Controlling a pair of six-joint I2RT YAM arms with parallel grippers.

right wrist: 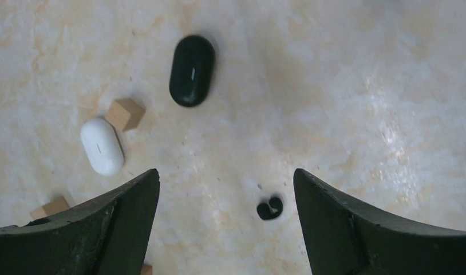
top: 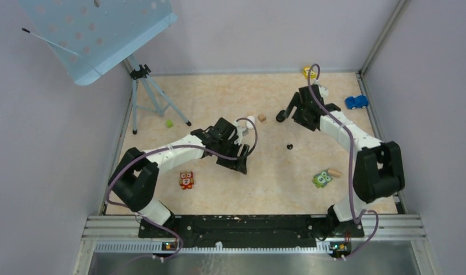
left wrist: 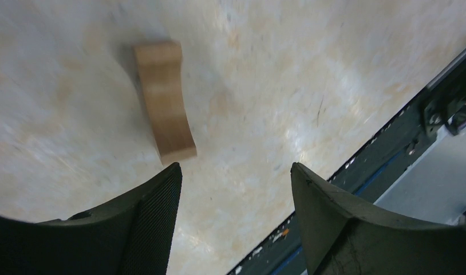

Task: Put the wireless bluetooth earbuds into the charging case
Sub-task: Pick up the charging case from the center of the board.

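A pair of tiny black earbuds (right wrist: 269, 208) lies on the table between my right gripper's open jaws, close to the right finger; it shows as a black speck in the top view (top: 289, 146). A shut black charging case (right wrist: 192, 70) lies further ahead. A shut white charging case (right wrist: 101, 146) lies to the left, also seen from above (top: 251, 120). My right gripper (right wrist: 226, 177) is open and empty, above the table (top: 281, 116). My left gripper (left wrist: 236, 169) is open and empty (top: 242, 165), a curved wooden block (left wrist: 164, 109) just beyond its left finger.
Small tan wooden blocks (right wrist: 125, 113) (right wrist: 52, 207) lie by the white case. Two owl toys (top: 186, 180) (top: 322, 179), a wooden peg (top: 334, 172), a blue car (top: 356, 102), a yellow toy (top: 308, 71), a green cube (top: 169, 123) and a tripod (top: 145, 91) stand around.
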